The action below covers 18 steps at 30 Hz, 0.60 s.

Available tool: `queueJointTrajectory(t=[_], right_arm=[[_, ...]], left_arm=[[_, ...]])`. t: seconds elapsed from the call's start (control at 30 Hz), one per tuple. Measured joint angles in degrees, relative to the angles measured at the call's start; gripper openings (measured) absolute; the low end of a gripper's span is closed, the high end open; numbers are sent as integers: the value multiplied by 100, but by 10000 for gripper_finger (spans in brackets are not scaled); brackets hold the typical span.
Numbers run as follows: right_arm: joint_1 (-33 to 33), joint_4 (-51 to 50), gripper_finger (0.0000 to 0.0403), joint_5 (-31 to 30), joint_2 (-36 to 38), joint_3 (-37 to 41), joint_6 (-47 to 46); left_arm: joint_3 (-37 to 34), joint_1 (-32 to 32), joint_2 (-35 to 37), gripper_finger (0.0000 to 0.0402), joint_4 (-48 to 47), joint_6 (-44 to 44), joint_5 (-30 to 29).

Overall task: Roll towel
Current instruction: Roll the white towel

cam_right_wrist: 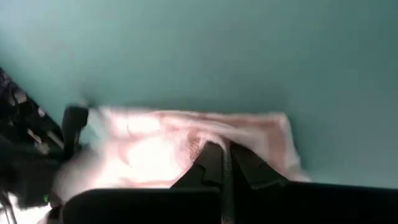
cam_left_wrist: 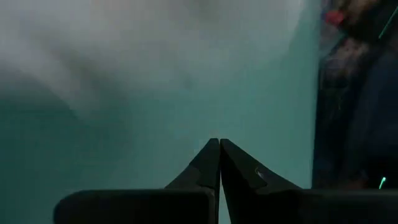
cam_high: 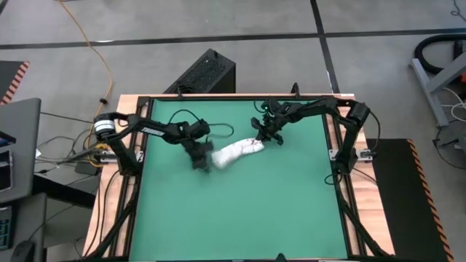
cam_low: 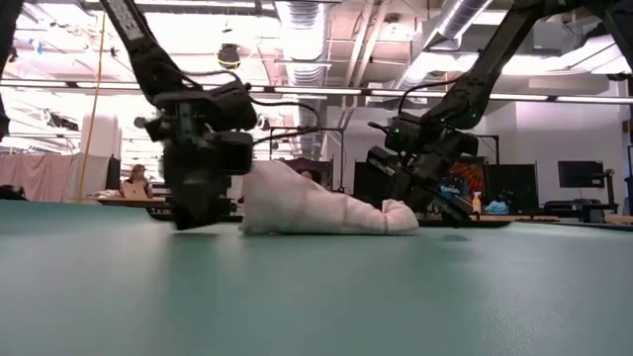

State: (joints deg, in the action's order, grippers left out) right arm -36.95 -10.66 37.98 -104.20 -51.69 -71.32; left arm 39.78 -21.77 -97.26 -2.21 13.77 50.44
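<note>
The towel [cam_high: 234, 153] is lying bunched up mid-frame on the mat [cam_high: 240, 218]. Both end effectors are pressed together: left [cam_high: 199, 161] beside its left end, right [cam_high: 261, 137] pinching its right end.

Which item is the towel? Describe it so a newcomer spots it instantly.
Start at the green mat that covers the table. Near its far middle, between the left tool and the right tool, lies the towel. It is a bunched white roll of cloth, the only pale, soft thing among dark arms.
</note>
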Motion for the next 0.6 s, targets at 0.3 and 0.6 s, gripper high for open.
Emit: queueJointTrajectory(t=[0.3, 0.6], right_arm=[[31, 80, 16, -168, -2, 1, 115], [48, 95, 14, -230, -4, 1, 718]], left_arm=[[183, 119, 1554, 0, -1019, -96, -1503], [1012, 36, 2216, 0, -110, -1334, -4905]])
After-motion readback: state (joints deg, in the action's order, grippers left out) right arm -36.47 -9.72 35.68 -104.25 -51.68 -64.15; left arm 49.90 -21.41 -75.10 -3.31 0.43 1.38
